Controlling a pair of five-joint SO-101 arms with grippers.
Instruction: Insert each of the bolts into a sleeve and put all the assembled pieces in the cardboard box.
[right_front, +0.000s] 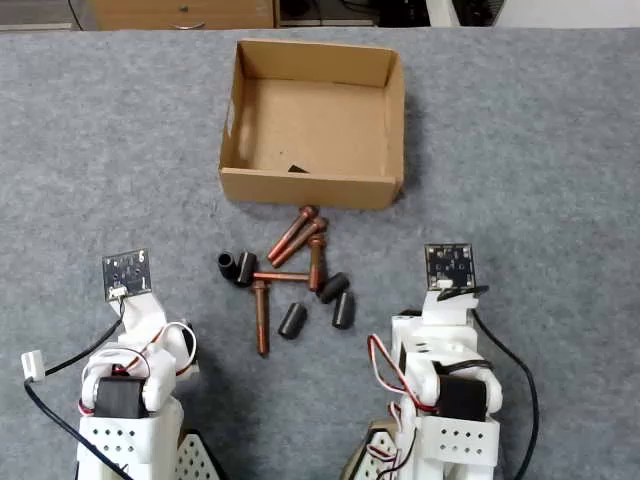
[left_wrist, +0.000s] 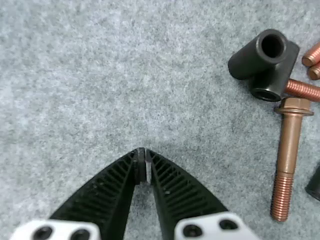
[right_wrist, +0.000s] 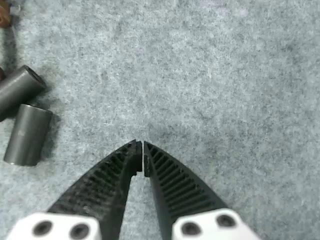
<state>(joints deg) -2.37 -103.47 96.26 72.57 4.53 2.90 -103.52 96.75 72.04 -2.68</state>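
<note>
Grey carpet (right_front: 560, 150), wooden drawers (right_front: 180, 13) behind

Left gripper (left_wrist: 141, 154) and right gripper (right_wrist: 140, 146) are both closed, holding nothing.

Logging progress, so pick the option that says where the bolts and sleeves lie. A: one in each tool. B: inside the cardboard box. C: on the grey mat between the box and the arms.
C: the bolts and sleeves lie piled on the mat in front of the cardboard box, and the left tool and right tool are shut on nothing.
</note>
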